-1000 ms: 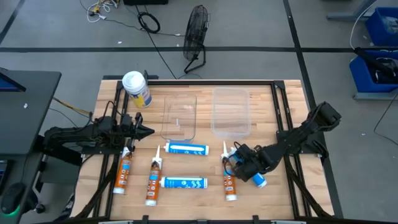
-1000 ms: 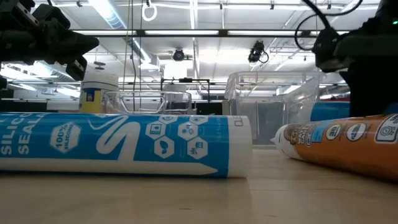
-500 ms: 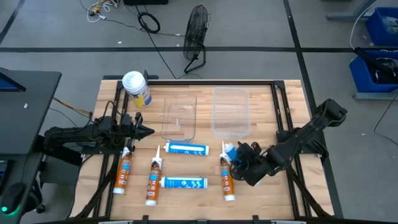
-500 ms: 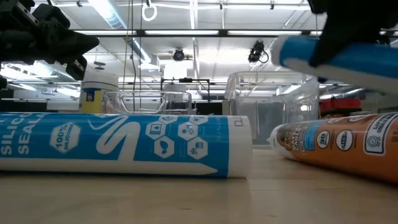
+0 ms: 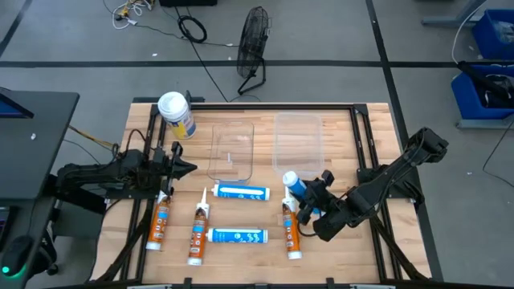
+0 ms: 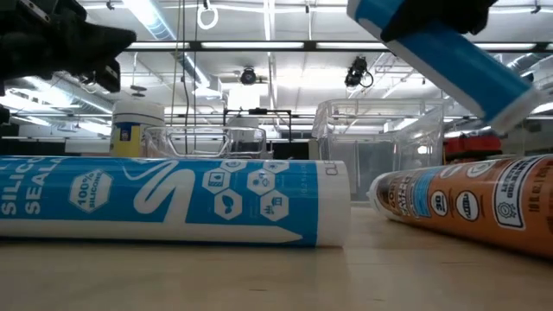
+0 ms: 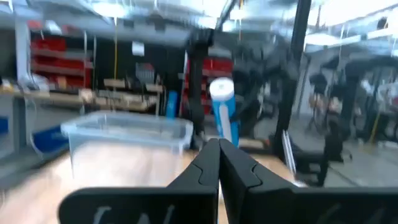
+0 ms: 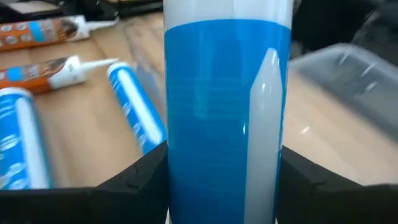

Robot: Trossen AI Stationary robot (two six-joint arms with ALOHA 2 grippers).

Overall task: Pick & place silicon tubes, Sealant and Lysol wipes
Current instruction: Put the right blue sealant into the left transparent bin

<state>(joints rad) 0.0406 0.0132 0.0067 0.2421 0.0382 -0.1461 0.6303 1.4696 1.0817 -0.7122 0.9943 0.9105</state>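
My right gripper (image 5: 315, 205) is shut on a blue-and-white silicone tube (image 5: 294, 189), held in the air above the table's near right part; the tube fills the right wrist view (image 8: 227, 106) and shows at the top right of the low view (image 6: 449, 52). My left gripper (image 5: 189, 167) is shut and empty above the table's left part, next to the left clear container (image 5: 231, 150). The Lysol wipes canister (image 5: 177, 115) stands upright on its base at the far left. Two blue-and-white tubes (image 5: 241, 192) (image 5: 237, 236) and three orange tubes (image 5: 161, 221) (image 5: 198, 233) (image 5: 291, 229) lie on the table. My right gripper pinches the tube's blue body (image 8: 180, 168) between its two fingers (image 8: 140, 183), which lie across it, one on each side. The tube is lifted clear of the table and tilted, its upper end (image 5: 289, 178) toward the table's far left and its white lower end (image 6: 517, 102) toward the right.
A second clear container (image 5: 299, 143) stands at the far middle right, just beyond the held tube. An orange tube (image 6: 467, 207) lies right below my right gripper. A fan (image 5: 253, 40) stands on the floor beyond the far edge.
My right gripper has risen from the table with the blue-and-white tube and gone a little toward the far left. The tube, which lay low by the gripper, is now lifted clear and tipped steeply. The orange tube below it has shifted slightly leftward.
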